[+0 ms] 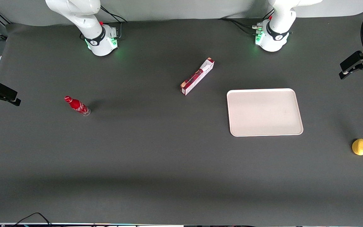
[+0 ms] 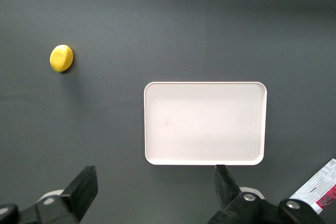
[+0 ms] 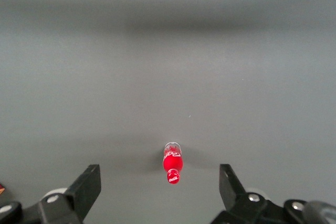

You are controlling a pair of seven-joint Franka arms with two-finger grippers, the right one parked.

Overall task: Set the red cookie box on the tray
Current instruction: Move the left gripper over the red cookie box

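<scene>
The red cookie box [image 1: 197,76] lies flat and at a slant on the dark table mat, apart from the tray and a little farther from the front camera than it. One end of the red cookie box [image 2: 321,190], with its white label panel, shows in the left wrist view. The off-white tray [image 1: 265,112] lies flat with nothing on it. My left gripper [image 2: 155,184] hangs high above the mat, just off the edge of the tray [image 2: 205,123] that faces the arm's base. It is open wide with nothing between its fingers. It shows at the right edge of the front view.
A small red bottle [image 1: 77,105] stands upright toward the parked arm's end of the table. A yellow ball-like fruit [image 1: 360,147] sits toward the working arm's end, nearer the front camera than the tray. Black grippers hang at the table's ends.
</scene>
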